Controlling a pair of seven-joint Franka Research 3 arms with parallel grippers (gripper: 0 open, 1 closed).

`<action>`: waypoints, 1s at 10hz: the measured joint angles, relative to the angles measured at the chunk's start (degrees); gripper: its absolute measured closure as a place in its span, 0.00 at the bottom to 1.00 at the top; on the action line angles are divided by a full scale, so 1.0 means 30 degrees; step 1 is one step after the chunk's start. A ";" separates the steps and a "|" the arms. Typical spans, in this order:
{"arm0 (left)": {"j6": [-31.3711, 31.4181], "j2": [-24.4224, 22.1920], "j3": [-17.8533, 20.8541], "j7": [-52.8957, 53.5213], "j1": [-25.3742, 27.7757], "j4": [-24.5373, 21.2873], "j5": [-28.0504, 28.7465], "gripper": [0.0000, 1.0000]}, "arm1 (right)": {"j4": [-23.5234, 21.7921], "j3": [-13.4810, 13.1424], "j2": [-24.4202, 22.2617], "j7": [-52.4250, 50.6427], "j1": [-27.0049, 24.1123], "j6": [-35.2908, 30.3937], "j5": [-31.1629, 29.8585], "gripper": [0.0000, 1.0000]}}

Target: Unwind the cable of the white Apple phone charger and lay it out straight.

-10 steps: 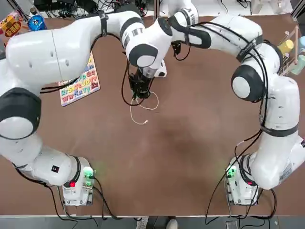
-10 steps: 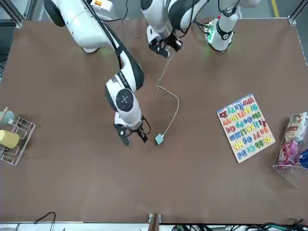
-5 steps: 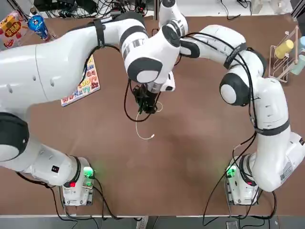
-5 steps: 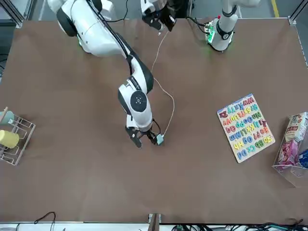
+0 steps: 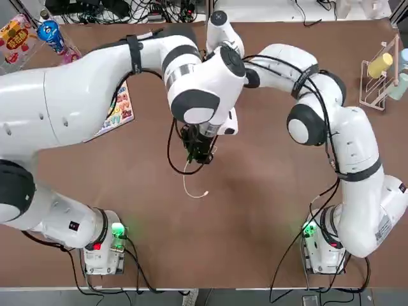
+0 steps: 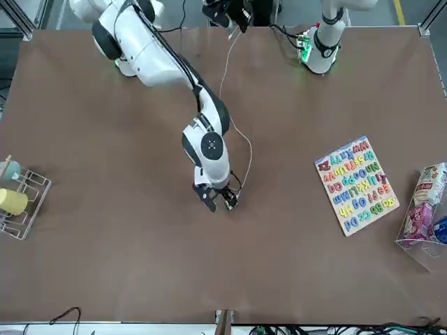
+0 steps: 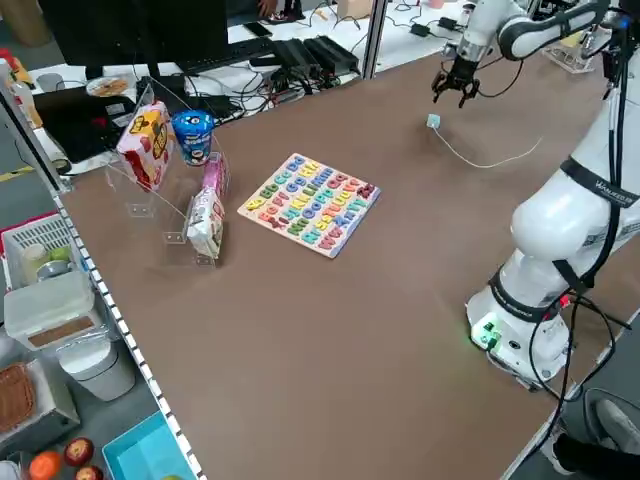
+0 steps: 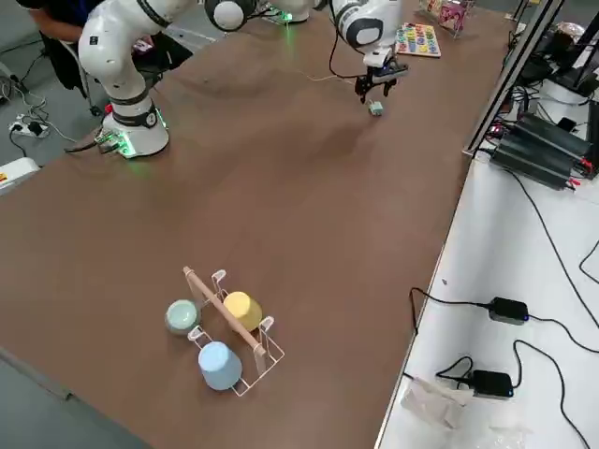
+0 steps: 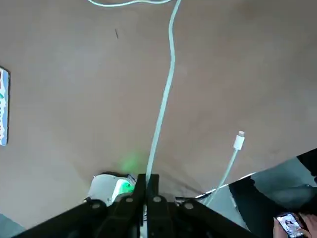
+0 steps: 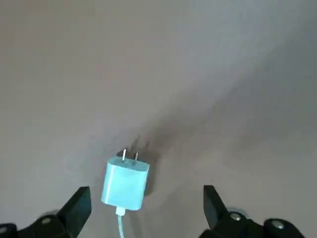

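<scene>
Going from the left of the overhead view, a puzzle board is lying at the desk's far left, partly under the left arm. Next, near the middle, the left end effector is hanging above the desk with its fingers pressed together on the cable, pinching it some way back from the connector tip, so a short free tail is dangling and curling below it. From that pinch the cable is running in a nearly taut line across the desk toward the far side, with one slack bend midway. At its other end the charger is lying on the desk with its prongs pointing away from the cord. The right end effector is hovering just over the charger with its fingers spread wide apart, one on each side and neither touching it. At the far right edge a wire rack of cups is standing well apart from the work. By my reading the unwinding is largely done and the straightening step is in hand: next, the right end effector probably needs to drop and pin the charger, so the left one can draw out the remaining slack and lay the cable flat.
</scene>
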 joint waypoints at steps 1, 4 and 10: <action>0.0010 0.0000 -0.0066 -0.0078 -0.0021 -0.0016 -0.0036 0.96 | 0.0163 -0.0002 0.0319 -0.0252 0.0180 0.0274 -0.0057 0.00; 0.0309 -0.0001 -0.0107 -0.0099 -0.0057 -0.0024 -0.0042 0.96 | 0.0616 -0.0003 0.0612 -0.0218 0.0440 0.0428 -0.0084 0.00; 0.0333 -0.0477 -0.0283 -0.0244 -0.0063 0.0624 -0.0553 0.96 | 0.0799 -0.0006 0.1211 0.1343 0.0446 0.1454 -0.0084 0.00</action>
